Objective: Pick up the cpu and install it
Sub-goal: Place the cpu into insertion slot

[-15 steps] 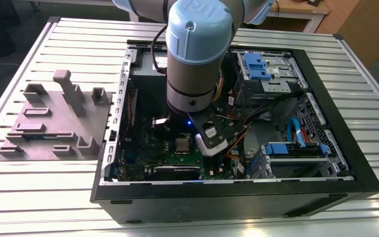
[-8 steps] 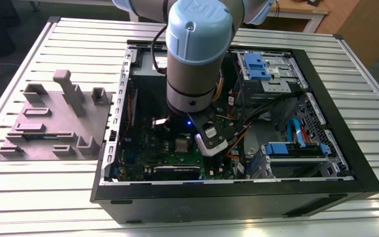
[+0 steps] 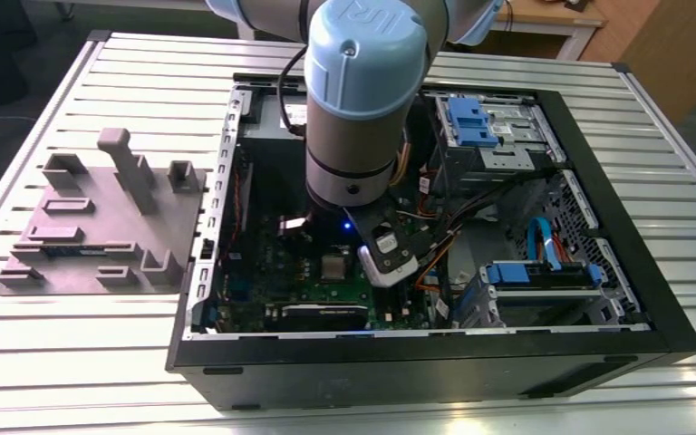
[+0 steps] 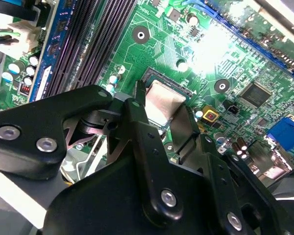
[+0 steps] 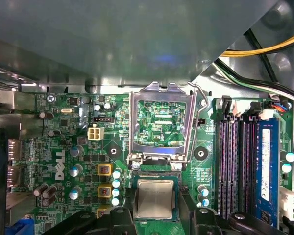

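Note:
The cpu, a small square chip with a silver-grey top, lies flat in the socket of the green motherboard; the second wrist view shows the cpu too. My gripper stands straight over it, one black finger against one side of the chip and the other finger against the opposite side. In the exterior view the arm reaches down into the open computer case, and the cpu sits just below the wrist.
The socket's metal retention frame is flipped open beside the cpu. Black memory slots and a memory stick run close by. Cables and blue drive cages crowd the case. A grey fixture block lies on the slatted table.

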Available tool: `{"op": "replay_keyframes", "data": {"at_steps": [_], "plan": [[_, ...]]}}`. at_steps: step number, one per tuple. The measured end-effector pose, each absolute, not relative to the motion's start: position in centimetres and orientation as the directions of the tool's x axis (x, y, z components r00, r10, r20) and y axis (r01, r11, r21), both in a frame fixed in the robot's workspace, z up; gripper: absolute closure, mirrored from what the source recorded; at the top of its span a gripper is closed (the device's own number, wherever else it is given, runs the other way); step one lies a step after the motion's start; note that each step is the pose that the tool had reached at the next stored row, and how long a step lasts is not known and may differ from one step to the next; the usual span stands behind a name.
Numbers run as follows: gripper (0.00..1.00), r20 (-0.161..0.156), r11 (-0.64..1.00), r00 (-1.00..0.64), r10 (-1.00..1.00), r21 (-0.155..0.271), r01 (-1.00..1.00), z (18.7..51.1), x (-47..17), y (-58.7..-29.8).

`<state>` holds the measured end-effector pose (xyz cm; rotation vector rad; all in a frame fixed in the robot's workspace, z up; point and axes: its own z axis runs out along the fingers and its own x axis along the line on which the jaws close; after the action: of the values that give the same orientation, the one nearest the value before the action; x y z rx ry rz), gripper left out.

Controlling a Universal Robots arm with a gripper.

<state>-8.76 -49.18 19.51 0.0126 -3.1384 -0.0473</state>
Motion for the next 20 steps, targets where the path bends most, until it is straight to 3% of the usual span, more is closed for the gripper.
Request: {"op": "replay_keyframes", "data": {"at_steps": [4,5,6,7,9,20], "plan": [[0.51,0.003,1.000,-1.000,-0.008,0.030,-0.008,19.45,-8.76,-49.18],[0.45,0.003,1.000,-1.000,-0.008,0.030,-0.008,19.38,-8.77,-49.18],[0.45,0.003,1.000,-1.000,-0.008,0.031,-0.008,19.18,-8.78,-49.19],[0.47,0.003,0.999,-1.000,-0.008,0.031,-0.008,19.18,-8.78,-49.19],[0.59,0.003,0.999,-1.000,-0.008,0.031,-0.008,19.17,-8.78,-49.19],[0.62,0.003,0.999,-1.000,-0.008,0.031,-0.008,19.16,-8.78,-49.20]]}}
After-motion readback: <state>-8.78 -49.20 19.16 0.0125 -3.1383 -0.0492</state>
